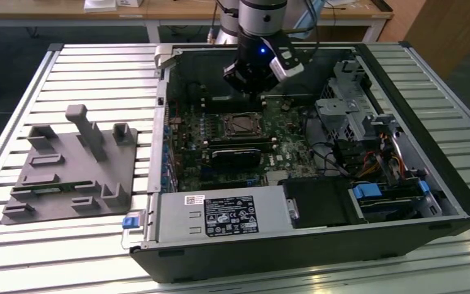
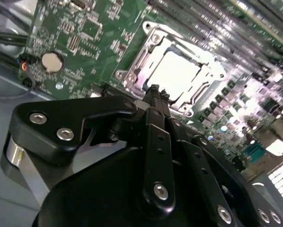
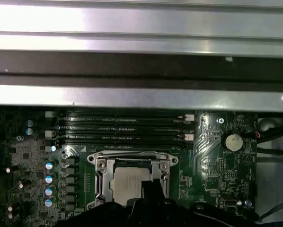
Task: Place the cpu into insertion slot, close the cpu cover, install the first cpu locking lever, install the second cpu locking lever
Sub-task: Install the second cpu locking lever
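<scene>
Slatted metal table (image 1: 71, 67) bears open computer case (image 1: 431, 202).

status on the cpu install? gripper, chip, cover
Gripper shut, empty, poised at the socket edge. Cpu seated in the insertion slot. Cpu cover down around it. Nothing in the way.

Grey moulded fixture tray (image 1: 68, 168) laid on slatted table (image 1: 22, 239); open computer case (image 1: 300, 245) set beside it, power supply (image 1: 218, 215) at near edge.
</scene>
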`<state>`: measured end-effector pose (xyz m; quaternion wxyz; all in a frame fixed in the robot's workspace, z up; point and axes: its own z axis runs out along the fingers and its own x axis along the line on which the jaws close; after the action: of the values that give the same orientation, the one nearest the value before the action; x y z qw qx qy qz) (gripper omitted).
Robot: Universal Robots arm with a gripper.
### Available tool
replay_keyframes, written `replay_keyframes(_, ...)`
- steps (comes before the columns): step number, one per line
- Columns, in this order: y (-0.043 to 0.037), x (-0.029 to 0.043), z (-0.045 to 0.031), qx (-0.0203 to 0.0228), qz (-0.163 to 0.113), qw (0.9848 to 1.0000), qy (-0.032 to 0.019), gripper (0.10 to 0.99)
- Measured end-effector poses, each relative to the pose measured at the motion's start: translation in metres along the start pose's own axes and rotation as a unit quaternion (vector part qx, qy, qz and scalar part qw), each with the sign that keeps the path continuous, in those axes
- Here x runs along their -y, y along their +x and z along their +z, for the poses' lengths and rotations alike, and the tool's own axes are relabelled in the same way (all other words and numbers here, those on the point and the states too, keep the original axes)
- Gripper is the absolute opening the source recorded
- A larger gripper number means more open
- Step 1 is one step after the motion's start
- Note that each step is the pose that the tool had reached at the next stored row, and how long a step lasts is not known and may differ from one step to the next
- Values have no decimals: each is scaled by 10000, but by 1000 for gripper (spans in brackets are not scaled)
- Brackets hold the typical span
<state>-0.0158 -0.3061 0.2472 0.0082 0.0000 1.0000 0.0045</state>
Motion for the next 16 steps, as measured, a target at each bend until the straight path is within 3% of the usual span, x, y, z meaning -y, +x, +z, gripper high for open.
replay_keyframes(9,0,179,-2,-3,0,10000,0,106)
replay_keyframes(12,0,215,-2,-35,0,10000,0,106)
replay_keyframes(16,0,254,-2,-44,1,10000,-18,106)
